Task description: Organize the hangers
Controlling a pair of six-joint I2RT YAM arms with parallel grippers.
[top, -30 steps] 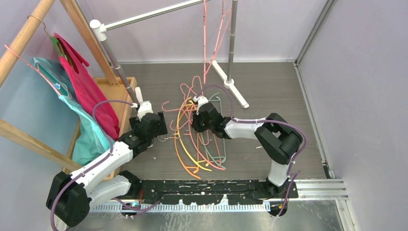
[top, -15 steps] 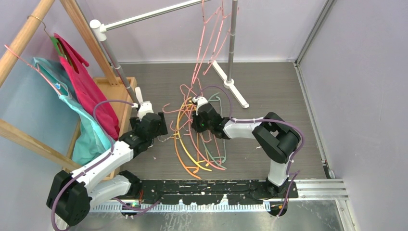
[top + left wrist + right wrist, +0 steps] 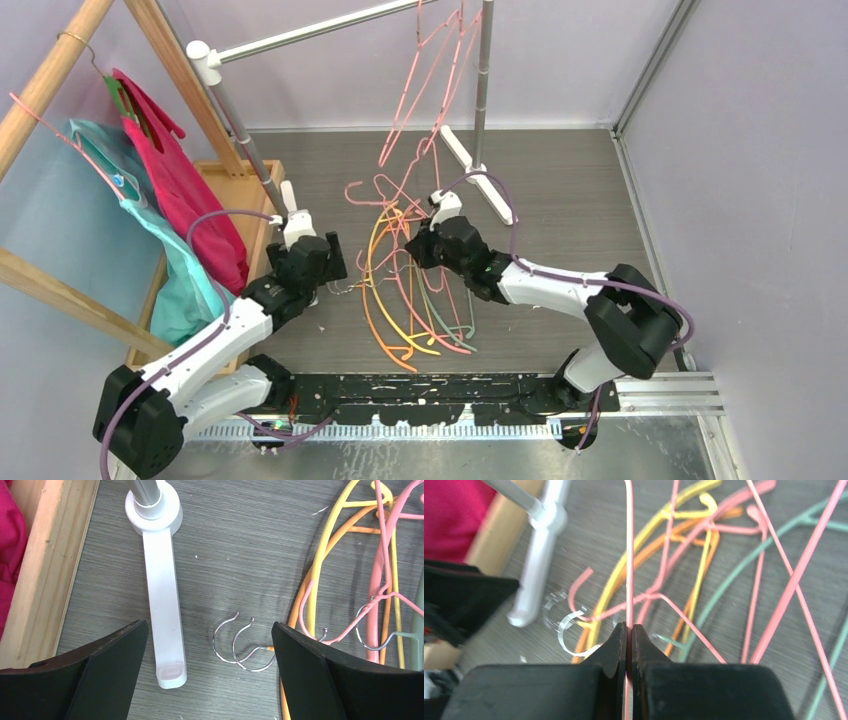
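A tangle of bare hangers (image 3: 410, 285), orange, yellow, pale green and pink, lies on the floor between the arms. Pink wire hangers (image 3: 430, 80) hang from the rail (image 3: 300, 33) at the top. My right gripper (image 3: 629, 630) is shut on a thin pink wire hanger (image 3: 628, 555), held above the pile; it shows in the top view (image 3: 425, 240). My left gripper (image 3: 210, 645) is open and empty, low over the floor. Two metal hooks (image 3: 240, 642) of orange hangers lie between its fingers. The same gripper sits left of the pile in the top view (image 3: 310, 262).
The white rack foot (image 3: 162, 605) lies just inside my left finger. A wooden frame (image 3: 235, 185) with magenta (image 3: 185, 185) and teal (image 3: 180, 270) garments stands at the left. The rack's second post (image 3: 483, 90) and foot (image 3: 480, 175) stand behind the pile. Walls close the right side.
My right arm has raised its gripper with the pink wire hanger. The pink hangers on the rail swung left. My left arm barely moved.
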